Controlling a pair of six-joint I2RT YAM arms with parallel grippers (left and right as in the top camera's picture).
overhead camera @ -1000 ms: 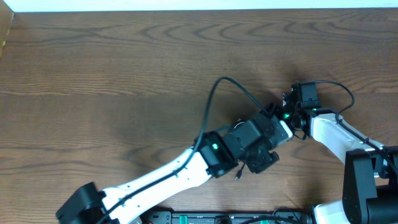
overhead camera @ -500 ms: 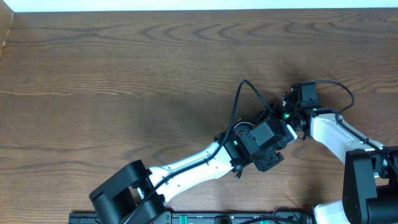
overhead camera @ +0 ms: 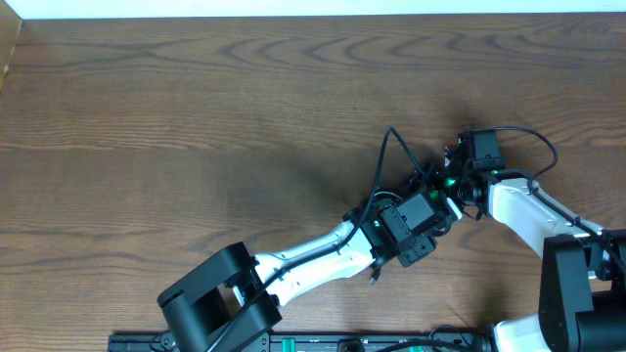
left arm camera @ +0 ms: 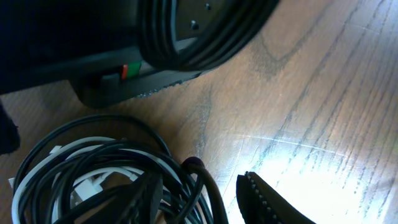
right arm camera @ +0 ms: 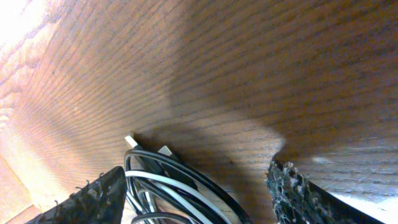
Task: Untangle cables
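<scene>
Black-white cables between right jaws

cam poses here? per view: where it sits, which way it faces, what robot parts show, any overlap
Overhead: fixed above the table, looking straight down; left arm and right arm both show, meeting right of centre.
Left wrist: on the left arm, low, facing down past the left claw at the cables; dark robot hardware fills the top.
Right wrist: low, facing down through the open right claw at the cables.
Shared: both wrist views show the black-and-white cables on wood.
</scene>
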